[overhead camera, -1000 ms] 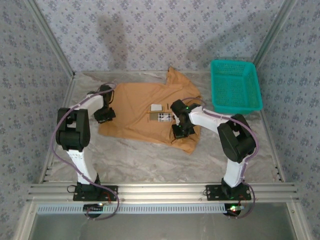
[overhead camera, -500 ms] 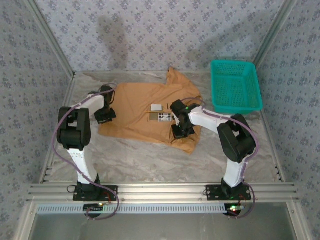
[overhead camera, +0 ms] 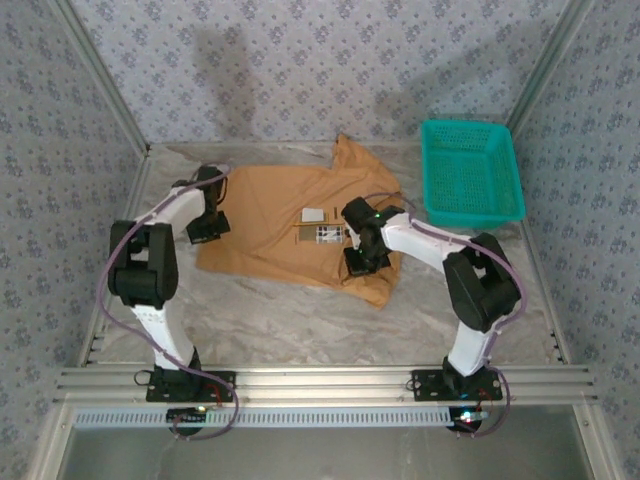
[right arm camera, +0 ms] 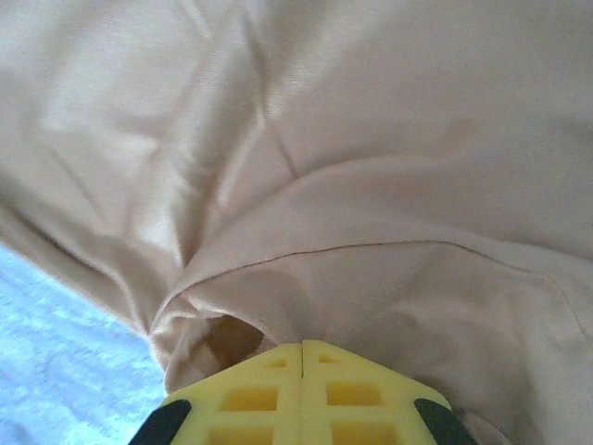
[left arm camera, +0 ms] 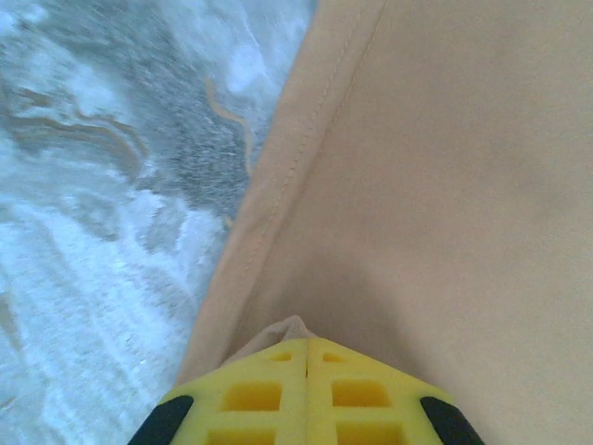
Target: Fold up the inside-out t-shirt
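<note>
The orange-tan t-shirt [overhead camera: 285, 225] lay spread flat on the marbled bench [overhead camera: 300, 320], at the middle toward the far side, with a small white label [overhead camera: 313, 214] showing near its centre. The left fingers [left arm camera: 298, 357] were pressed together at the shirt's left hemmed edge, with a small fold of cloth pinched between their tips. The right fingers [right arm camera: 295, 362] were likewise closed tight on a bunched fold at the shirt's near right part, and the cloth wrinkled toward them. A teal mesh basket [overhead camera: 470, 172] stood at the far right, just beside the shirt.
</note>
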